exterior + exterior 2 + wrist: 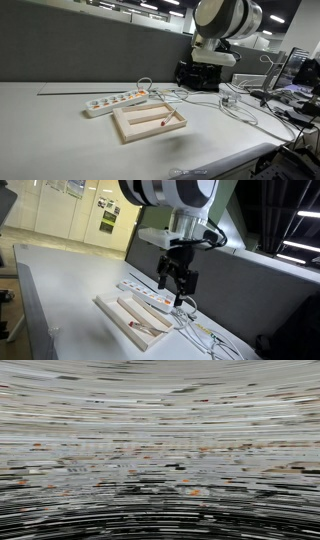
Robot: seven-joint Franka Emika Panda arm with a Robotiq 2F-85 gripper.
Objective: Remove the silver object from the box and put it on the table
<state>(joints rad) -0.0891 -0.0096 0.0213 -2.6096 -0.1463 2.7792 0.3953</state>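
The task is at its opening step, the approach: nothing has been picked up, and the silver object (165,120) lies tilted inside the box (121,126), towards the end nearer the arm, with its dark reddish tip showing. The box sits on the worktop (60,135) just beside a white power strip (115,102), with loose white cables (235,105) trailing off on the arm's side. In an exterior view the hand (177,292) hangs above the strip and cables, beyond the box and not over it, with its fingers spread apart and empty. The wrist view is only streaked noise and tells nothing. By my reading, the next move calls for bringing the hand across until it stands over the stick, turning it so the fingers straddle the thin body crosswise, then lowering it inside the low rim. The stick is slim and leans with one end on the box's rim, so the fingers may not have to reach all the way to the box floor. Bare worktop lies in front of the box for setting it down.
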